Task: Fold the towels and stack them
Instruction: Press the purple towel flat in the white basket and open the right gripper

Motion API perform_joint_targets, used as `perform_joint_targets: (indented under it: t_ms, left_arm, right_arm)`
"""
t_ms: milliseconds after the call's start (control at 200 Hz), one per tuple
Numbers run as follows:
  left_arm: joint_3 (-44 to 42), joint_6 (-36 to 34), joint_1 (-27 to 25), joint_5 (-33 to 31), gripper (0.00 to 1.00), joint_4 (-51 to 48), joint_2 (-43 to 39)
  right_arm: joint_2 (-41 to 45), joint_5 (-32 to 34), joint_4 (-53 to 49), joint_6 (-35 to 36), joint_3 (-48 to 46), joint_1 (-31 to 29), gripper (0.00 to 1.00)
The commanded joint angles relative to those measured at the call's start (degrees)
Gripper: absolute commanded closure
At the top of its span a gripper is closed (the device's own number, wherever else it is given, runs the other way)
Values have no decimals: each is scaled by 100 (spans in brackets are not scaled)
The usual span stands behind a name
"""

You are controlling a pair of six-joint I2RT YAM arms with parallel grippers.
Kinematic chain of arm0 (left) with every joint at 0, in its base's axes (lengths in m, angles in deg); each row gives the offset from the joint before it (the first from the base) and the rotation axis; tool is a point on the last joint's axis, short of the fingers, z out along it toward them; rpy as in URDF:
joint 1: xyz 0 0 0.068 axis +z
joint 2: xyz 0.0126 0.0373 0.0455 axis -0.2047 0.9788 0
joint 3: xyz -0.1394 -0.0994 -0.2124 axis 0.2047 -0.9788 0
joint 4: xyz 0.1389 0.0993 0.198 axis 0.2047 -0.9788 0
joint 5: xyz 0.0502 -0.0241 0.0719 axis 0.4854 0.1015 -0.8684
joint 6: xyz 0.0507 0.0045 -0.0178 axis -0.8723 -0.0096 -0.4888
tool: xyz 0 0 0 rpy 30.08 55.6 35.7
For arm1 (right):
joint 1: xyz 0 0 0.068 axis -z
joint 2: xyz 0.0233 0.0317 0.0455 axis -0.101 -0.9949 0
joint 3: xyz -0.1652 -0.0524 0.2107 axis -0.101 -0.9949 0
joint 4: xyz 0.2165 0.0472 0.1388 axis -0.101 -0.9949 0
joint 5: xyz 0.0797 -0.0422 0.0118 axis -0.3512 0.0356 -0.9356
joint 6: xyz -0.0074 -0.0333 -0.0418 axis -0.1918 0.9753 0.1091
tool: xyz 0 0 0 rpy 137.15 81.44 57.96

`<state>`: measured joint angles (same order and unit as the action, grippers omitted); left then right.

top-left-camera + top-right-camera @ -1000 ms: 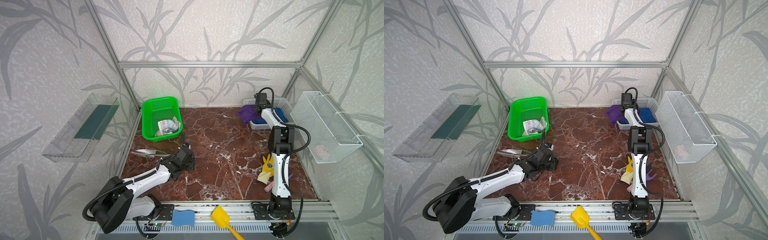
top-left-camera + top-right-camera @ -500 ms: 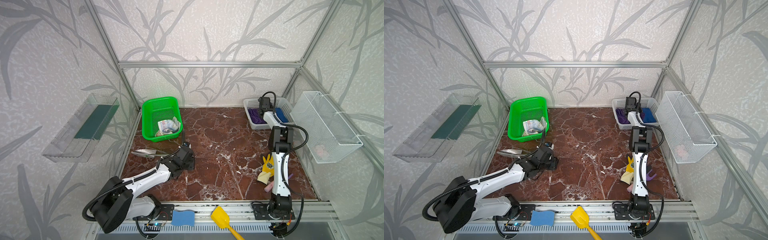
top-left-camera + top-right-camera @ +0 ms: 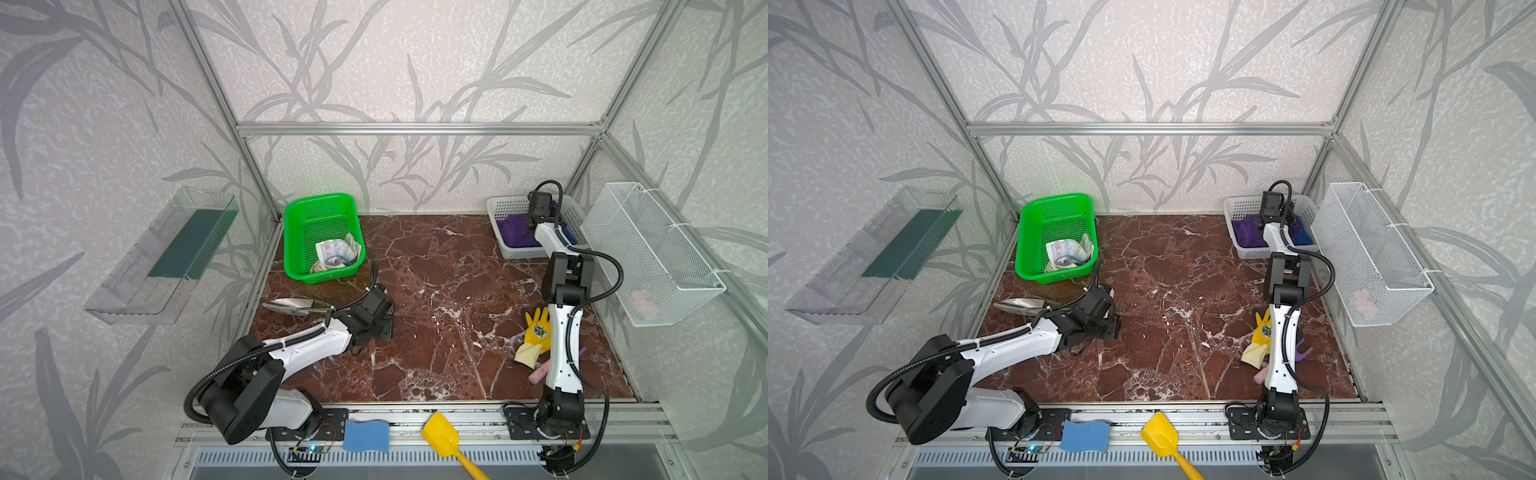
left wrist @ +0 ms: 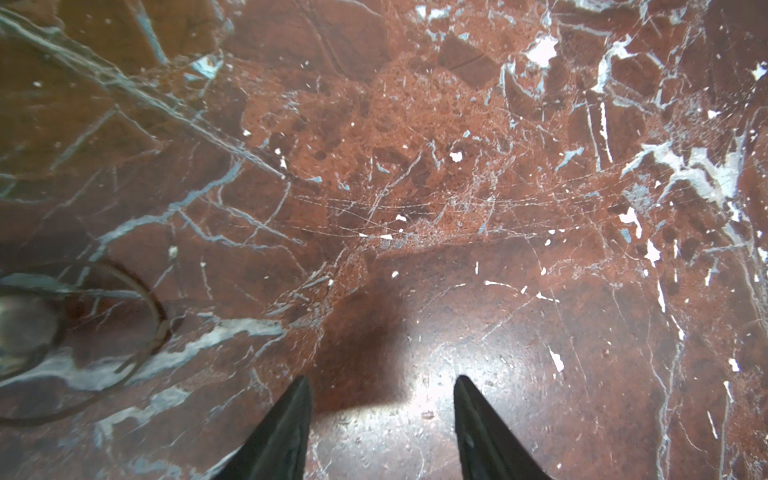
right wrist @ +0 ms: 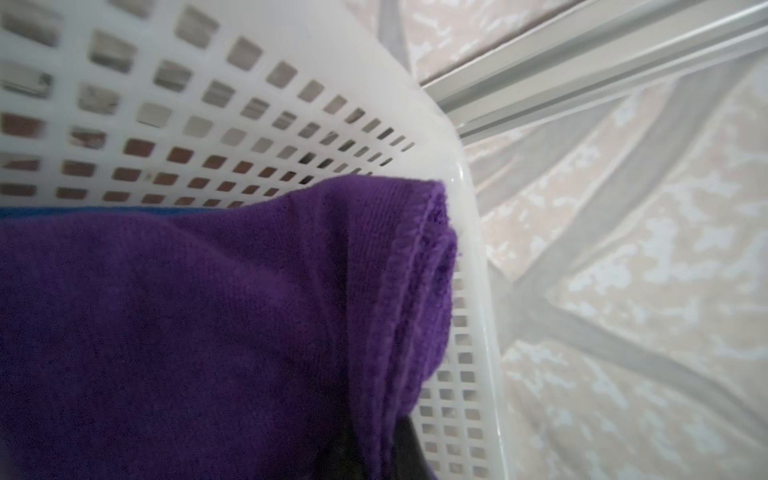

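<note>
**Right wrist view is filled by the purple towel (image 5: pixel 187 332), bunched in the white basket (image 5: pixel 469 257)**

In both top views the white basket is seen at the upper right of the marble floor, against the back wall, and the right gripper (image 3: pixel 532 223) is lowered into it. Its jaws are pressed together, and a rolled hem of the purple cloth appears to be pinched between them, though the contact itself is hidden by the folds. The blue towel (image 3: pixel 568 237) is glimpsed beside and partly under the purple one in the same basket. The printed cream towel (image 3: pixel 334 254) is seen crumpled in the green basket (image 3: pixel 293 232), left of centre. The left gripper (image 4: pixel 382 415) is held low over the bare marble table (image 4: pixel 415 166), its jaws spread and nothing between them.

The step in hand is judged to be the laying of the purple towel into the white basket, on top of the blue one. Next, an opening of the right gripper is called for, so that the purple towel is left in the white basket. Snagging of the hem on the perforated wall is to be avoided, as is dragging the blue towel along.
</note>
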<state>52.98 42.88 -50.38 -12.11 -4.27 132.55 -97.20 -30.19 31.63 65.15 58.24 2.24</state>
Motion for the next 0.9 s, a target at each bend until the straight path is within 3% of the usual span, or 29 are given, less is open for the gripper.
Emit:
perform_joint_targets:
  t_ms: [0, 190, 415, 545, 605, 895]
  left_arm:
    - [143, -19, -2, 90, 44, -82, 54]
    - [52, -62, -4, -1, 44, 5, -174]
    - [-68, -63, -2, -47, 44, 80, -476]
    - [-93, -95, -2, -59, 44, 64, -570]
    - [-98, -99, -2, -69, 44, 60, -594]
    - [-106, -116, -2, -62, 44, 200, -653]
  right_arm:
    - [-56, 250, 296, 151, 245, 54, 99]
    - [-218, 191, 149, 76, 310, 59, 81]
    - [-383, 484, 66, 53, 402, 145, 73]
    - [-427, 565, 26, 16, 438, 194, 44]
    - [-393, 498, -10, -14, 402, 198, 37]
    - [311, -290, -293, -549, -219, -10, 30]
